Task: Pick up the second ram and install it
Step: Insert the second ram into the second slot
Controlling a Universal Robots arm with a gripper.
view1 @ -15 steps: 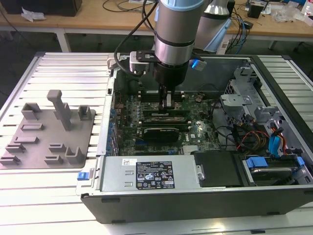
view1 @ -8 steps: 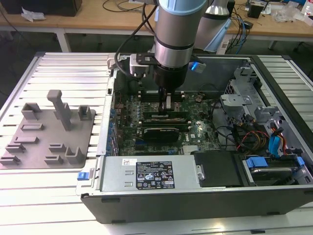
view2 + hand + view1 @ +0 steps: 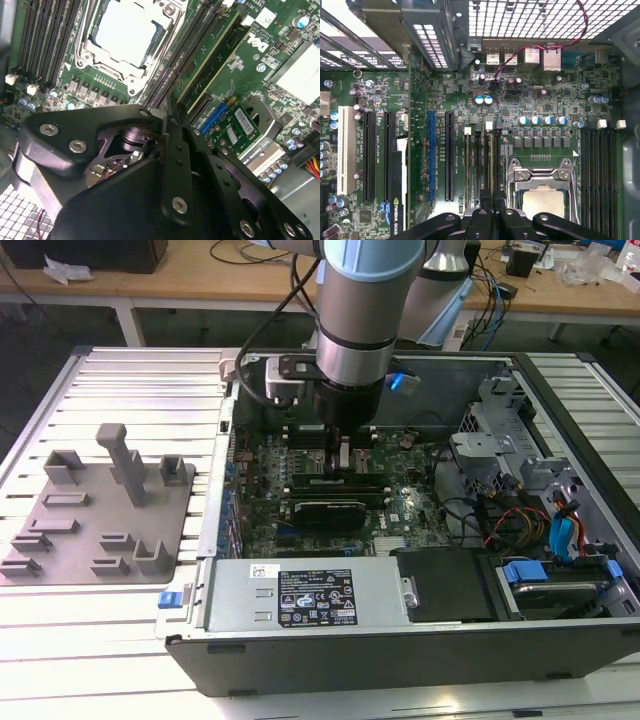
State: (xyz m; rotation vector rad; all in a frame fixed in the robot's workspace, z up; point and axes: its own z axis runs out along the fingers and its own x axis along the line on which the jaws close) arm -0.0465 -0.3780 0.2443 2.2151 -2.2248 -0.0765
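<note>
My gripper (image 3: 342, 456) reaches down into the open computer case (image 3: 560, 640), over the memory slots beside the CPU socket (image 3: 125, 35). In both wrist views its black fingers (image 3: 172, 150) stand close together on a thin stick seen edge-on. That stick, the second ram (image 3: 493, 167), stands upright in line with a slot next to the CPU socket (image 3: 542, 195), with the gripper (image 3: 492, 202) shut on its upper edge. How deep the stick sits in the slot is hidden.
Another green memory stick (image 3: 212, 62) sits in a neighbouring slot. A graphics card (image 3: 325, 512) lies nearer the front. The grey holder tray (image 3: 100, 510) rests on the ribbed table at the exterior view's left. Drive bays and cables (image 3: 540, 525) crowd the case's right side.
</note>
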